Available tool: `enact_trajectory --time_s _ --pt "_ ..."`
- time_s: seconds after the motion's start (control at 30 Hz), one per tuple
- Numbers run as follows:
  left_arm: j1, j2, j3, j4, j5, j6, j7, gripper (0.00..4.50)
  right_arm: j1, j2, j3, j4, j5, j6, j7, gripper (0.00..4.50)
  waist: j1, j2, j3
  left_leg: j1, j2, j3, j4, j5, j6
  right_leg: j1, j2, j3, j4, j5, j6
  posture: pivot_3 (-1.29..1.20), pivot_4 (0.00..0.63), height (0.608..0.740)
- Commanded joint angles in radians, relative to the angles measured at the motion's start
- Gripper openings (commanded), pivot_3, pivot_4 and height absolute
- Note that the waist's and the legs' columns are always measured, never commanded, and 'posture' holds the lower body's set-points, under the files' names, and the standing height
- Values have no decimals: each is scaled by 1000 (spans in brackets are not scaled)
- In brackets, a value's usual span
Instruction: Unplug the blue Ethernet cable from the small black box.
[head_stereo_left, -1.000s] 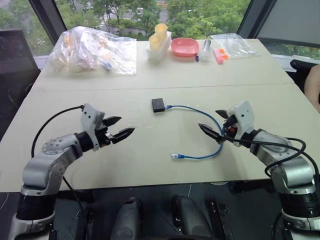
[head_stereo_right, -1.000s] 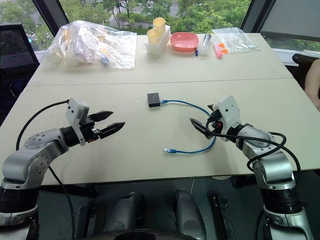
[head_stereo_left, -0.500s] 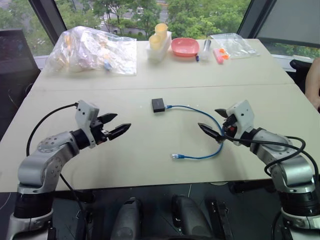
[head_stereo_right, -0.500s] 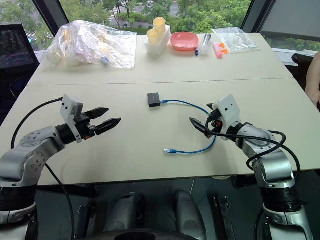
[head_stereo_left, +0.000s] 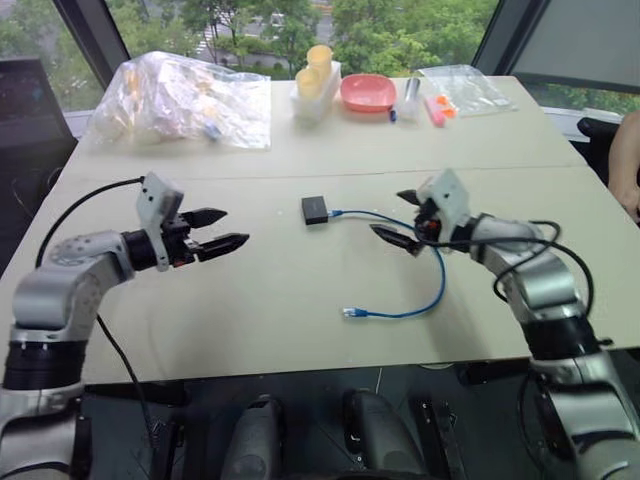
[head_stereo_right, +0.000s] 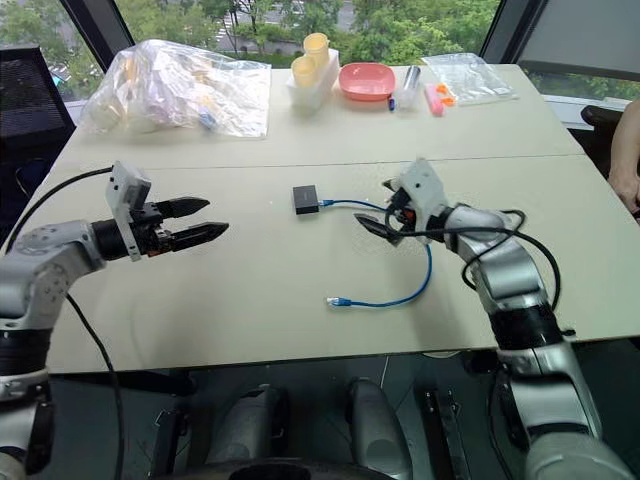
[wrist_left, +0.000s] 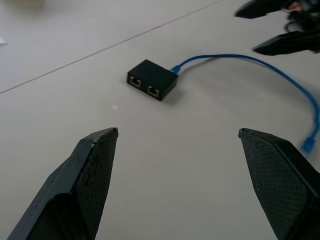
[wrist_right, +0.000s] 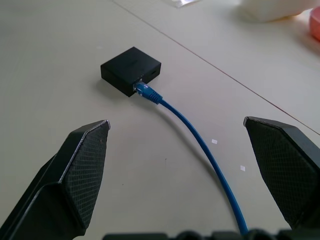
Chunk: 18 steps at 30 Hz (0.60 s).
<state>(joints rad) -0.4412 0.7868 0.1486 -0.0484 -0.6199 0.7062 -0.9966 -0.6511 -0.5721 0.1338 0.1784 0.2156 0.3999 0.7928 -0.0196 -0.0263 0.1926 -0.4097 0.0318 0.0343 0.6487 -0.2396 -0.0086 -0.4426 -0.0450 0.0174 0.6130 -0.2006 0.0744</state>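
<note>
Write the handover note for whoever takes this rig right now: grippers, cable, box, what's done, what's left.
Left gripper: open, empty, hovering over the table left of the box.
Right gripper: open, empty, above the cable just right of the box.
Small flat matte-black box: on the beige table, mid-centre.
Thin bright-blue Ethernet cable: one plug in the box's right side, the rest curving toward the near edge, free end loose on the table.
Done: nothing gripped, cable not yet unplugged.
Left: steady the box, grip the cable at its plug, pull it out.
</note>
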Motion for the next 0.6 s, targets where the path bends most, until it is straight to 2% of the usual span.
enact_trajectory --time_s 0.03,0.2,0.27,0.4,0.6 --pt "-47 32 25 12 -43 25 -65 3985 -132 51 39 223 -46 -115 84 4500 0 0 0 0 0 0 0 0 0 0 0 0 0 0 0 0 150 740" --pt "-16 55 81 -12 -59 38 -55 3985 -402 178 110 804 -185 -353 122 4500 -17 0 1 1 0 0 0 0 0 0 0 0 1 0 0 0 150 740" --pt "22 48 99 -50 -67 46 -30 3985 -467 215 101 949 -210 -405 121 4500 -25 0 1 0 0 0 -1 0 0 0 0 0 1 0 0 0 150 740" --pt "105 19 135 -138 -80 59 44 3985 -543 274 81 1112 -257 -440 80 4500 -25 0 1 0 0 -1 -2 0 0 0 -1 0 1 2 5 0 150 740" --pt "176 -21 165 -226 -98 76 146 3985 -588 356 16 1181 -281 -411 14 4500 -27 0 1 1 1 -1 -2 0 -1 0 -1 0 2 2 4 0 150 740"
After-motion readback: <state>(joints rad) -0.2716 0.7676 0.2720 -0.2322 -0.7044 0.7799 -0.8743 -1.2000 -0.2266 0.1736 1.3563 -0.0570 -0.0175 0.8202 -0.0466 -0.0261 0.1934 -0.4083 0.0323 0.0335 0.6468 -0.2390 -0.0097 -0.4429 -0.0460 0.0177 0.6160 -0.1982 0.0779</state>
